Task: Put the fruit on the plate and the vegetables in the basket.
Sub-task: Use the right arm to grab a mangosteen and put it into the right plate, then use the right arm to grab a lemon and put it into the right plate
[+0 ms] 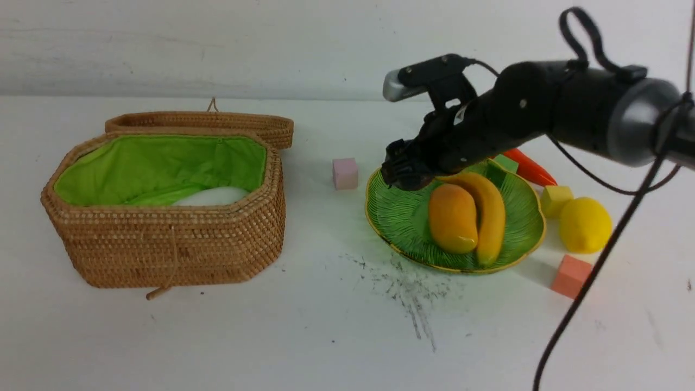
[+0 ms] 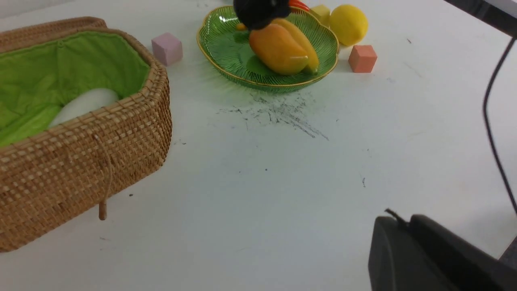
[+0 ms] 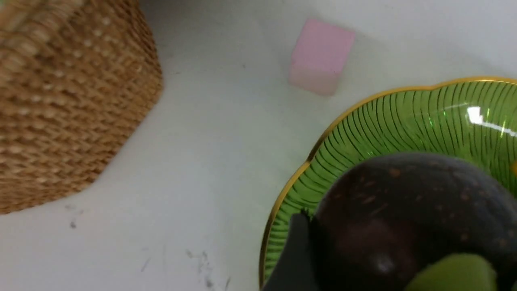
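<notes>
One mangosteen [image 3: 404,226] is clamped in the right claw [image 1: 404,172], over the plate [image 1: 402,220]. Mango [image 1: 452,217] and banana [image 1: 490,214] lie on that plate just beside the claw; the lemon [image 1: 585,224] rests on the worktop [image 1: 326,326] farther off. Left claw [image 2: 398,232]: closed together.

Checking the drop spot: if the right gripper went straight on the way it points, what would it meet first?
Most likely the plate, on its bare left part beside the mango; the mangosteen in the right gripper would touch first. Depth is uncertain.
</notes>
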Available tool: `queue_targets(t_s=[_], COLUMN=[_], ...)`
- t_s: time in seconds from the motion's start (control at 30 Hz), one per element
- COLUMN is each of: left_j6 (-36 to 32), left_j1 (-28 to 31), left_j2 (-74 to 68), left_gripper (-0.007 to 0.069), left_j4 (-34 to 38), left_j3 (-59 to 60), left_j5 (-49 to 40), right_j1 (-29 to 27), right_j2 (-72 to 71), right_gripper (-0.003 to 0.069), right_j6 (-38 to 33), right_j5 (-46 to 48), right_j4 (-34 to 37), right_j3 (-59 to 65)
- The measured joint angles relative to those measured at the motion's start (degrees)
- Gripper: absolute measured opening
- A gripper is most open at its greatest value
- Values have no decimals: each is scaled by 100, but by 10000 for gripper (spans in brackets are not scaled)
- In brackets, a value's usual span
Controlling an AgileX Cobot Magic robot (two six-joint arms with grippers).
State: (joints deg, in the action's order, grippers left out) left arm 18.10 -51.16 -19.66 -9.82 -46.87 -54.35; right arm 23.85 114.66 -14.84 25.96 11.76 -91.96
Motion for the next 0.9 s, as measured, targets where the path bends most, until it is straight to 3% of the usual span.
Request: queue_targets(t_s=[0.17, 0.4, 0.63, 0.8, 0.83, 0.9], left_j6=[0, 0, 0, 0, 0, 0], left_j1=[0, 0, 0, 0, 0, 0], left_j2=[0, 0, 0, 0, 0, 0], left_gripper=[39, 39, 39, 39, 39, 39], left_j4=[-5, -5, -11, 2, 9, 9], left_j3=[0, 0, 0, 0, 0, 0], left_j5=[164, 189, 189, 275, 378, 497], right_j1=[0, -7, -7, -115, -275, -544], right_j2=[374, 361, -228, -1252, -1641, -1842], right_gripper=[592, 681, 653, 523, 428, 346], right_j6=[-5, -5, -5, 198, 428, 638], right_j5=[-412, -282, 106, 1073, 1648, 2128], right_j4=[-165, -471, -529, -774, -1073, -1342], right_j3=[0, 0, 5, 5, 5, 0])
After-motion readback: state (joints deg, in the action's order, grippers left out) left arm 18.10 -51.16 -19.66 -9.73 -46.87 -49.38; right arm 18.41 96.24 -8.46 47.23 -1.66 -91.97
